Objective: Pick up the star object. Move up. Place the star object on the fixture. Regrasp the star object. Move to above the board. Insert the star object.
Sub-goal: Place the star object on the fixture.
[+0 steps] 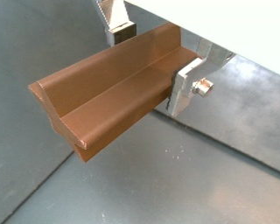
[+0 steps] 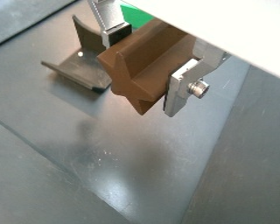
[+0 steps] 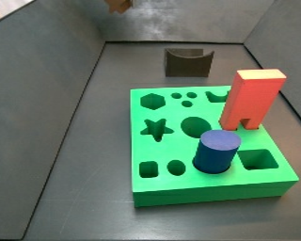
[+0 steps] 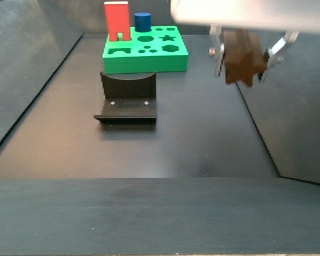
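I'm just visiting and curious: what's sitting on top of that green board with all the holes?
On the board stand a red arch block and a blue cylinder. What lies beneath them is covered. The gripper holds the star object in the air, away from the board.

1. No words, numbers, labels or signs can be read anywhere in these pictures; the gripper (image 2: pixel 140 54) up in the air shows plain metal and nothing written, and the brown star object (image 1: pixel 108 96) it holds has bare sides.
2. The green board (image 3: pixel 179 193) has only cut-out shapes in it, no letters; the red block (image 3: pixel 251 99) and the blue cylinder (image 3: pixel 217 152) on it are plain too.
3. The dark fixture (image 4: pixel 127 98) has no marks that can be read.
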### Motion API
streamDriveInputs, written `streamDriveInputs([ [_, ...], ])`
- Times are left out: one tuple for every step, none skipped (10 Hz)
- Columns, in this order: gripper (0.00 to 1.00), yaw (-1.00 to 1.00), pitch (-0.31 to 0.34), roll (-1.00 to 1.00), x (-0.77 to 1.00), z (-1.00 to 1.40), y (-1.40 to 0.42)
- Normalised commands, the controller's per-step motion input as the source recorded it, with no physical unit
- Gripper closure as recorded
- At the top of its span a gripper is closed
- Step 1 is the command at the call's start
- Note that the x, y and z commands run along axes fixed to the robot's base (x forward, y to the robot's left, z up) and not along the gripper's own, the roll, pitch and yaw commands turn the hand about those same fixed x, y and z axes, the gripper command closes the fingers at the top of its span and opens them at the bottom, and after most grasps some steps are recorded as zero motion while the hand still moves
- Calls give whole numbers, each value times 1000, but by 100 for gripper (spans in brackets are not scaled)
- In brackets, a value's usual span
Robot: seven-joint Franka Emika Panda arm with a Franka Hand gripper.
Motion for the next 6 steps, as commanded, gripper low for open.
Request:
streamDriveInputs([
  [100,26,91,100,-6,456,0],
  [100,29,100,88,0,265,0],
  [100,630,-224,-114,1000,126,-725],
  [100,571,-205,-108,1000,76,-715],
  [100,465,-186,-110,1000,72,-682],
  [100,269,-124,-123,1000,66,-592],
])
